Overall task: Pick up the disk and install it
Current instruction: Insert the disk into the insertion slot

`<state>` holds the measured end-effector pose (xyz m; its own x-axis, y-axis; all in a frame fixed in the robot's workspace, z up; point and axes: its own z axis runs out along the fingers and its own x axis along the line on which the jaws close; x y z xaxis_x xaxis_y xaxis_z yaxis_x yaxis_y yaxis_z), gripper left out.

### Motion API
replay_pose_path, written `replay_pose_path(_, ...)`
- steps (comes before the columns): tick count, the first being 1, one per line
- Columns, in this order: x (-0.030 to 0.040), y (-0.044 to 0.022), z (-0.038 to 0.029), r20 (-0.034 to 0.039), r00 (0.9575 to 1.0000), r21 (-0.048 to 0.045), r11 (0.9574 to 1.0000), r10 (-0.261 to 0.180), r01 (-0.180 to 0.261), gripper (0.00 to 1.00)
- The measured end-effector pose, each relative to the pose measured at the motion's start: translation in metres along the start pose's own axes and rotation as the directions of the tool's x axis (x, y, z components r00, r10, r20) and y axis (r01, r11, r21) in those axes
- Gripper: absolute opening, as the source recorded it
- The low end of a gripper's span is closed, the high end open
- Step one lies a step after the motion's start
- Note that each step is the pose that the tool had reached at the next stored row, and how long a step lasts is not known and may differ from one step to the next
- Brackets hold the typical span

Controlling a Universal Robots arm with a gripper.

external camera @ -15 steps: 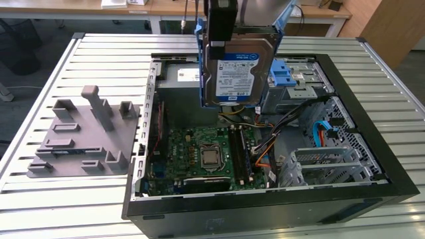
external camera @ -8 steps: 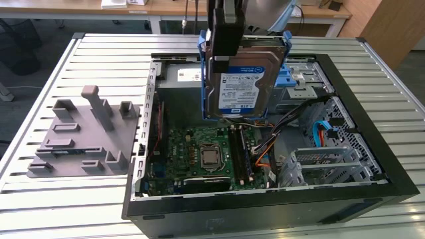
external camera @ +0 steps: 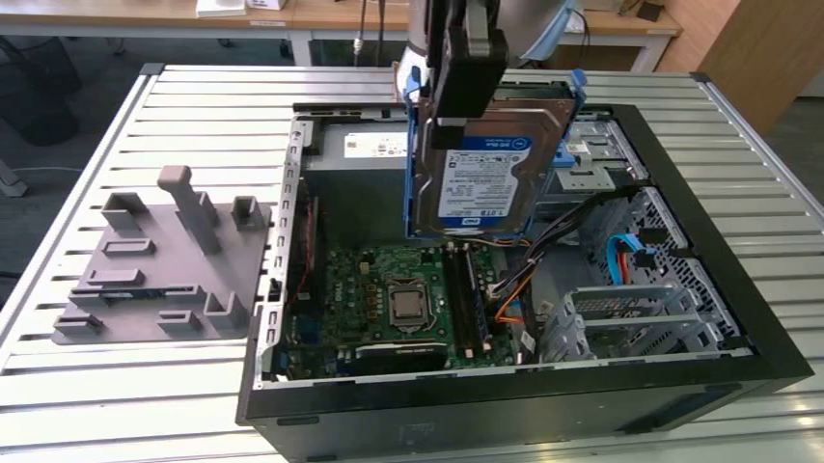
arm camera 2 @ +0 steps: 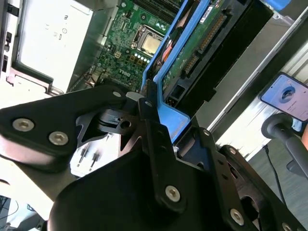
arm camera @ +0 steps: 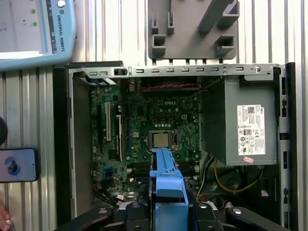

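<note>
- We see the gripper (external camera: 457,121) closed tight on the disk (external camera: 487,178), its fingers (arm camera 2: 154,139) pressing the blue bracket (arm camera 2: 166,115).
- The disk hangs upright (label toward the exterior camera), lifted above the open computer case (external camera: 515,410).
- Beneath it we see the motherboard (external camera: 373,289), apart from its lower edge.

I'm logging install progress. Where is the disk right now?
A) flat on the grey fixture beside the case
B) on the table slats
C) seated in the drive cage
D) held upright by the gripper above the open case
D: the gripper, jaws shut on the upper edge of the disk, holds it upright over the open computer case.
</note>
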<state>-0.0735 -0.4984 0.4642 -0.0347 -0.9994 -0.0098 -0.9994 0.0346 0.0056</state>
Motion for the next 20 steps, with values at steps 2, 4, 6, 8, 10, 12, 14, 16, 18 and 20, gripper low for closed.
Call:
replay_pose_path(2, 0.0036, -0.0001, 0.0004, 0.0001, 1.0, 0.0, 1.0, 0.0, 0.0, 0.36)
replay_pose_path(4, 0.0106, -0.0004, 0.0005, 0.0, 1.0, 0.0, 1.0, 0.0, 0.0, 0.36)
replay_pose_path(6, 0.019, -0.0007, 0.0007, 0.0, 1.0, 0.0, 1.0, 0.0, 0.0, 0.36)
replay_pose_path(8, 0.0259, -0.0012, 0.0008, 0.0, 1.0, 0.0, 1.0, 0.0, 0.0, 0.36)
replay_pose_path(10, 0.029, -0.0045, 0.0009, 0.0, 1.0, 0.0, 1.0, 0.0, 0.0, 0.36)
replay_pose_path(12, 0.0298, -0.0123, 0.001, 0.0001, 1.0, -0.0002, 1.0, 0.0, 0.0, 0.36)
replay_pose_path(14, 0.0303, -0.0212, 0.0011, 0.0001, 1.0, -0.0006, 1.0, 0.0, 0.0, 0.36)
replay_pose_path(16, 0.0305, -0.0299, 0.0011, 0.0, 1.0, -0.0009, 1.0, 0.0, 0.0, 0.36)
replay_pose_path(18, 0.0313, -0.036, 0.0012, -0.0001, 1.0, -0.0011, 1.0, 0.0, 0.0, 0.36)
replay_pose_path(20, 0.0351, -0.0375, 0.0016, 0.0, 1.0, -0.0011, 1.0, 0.0, 0.0, 0.36)
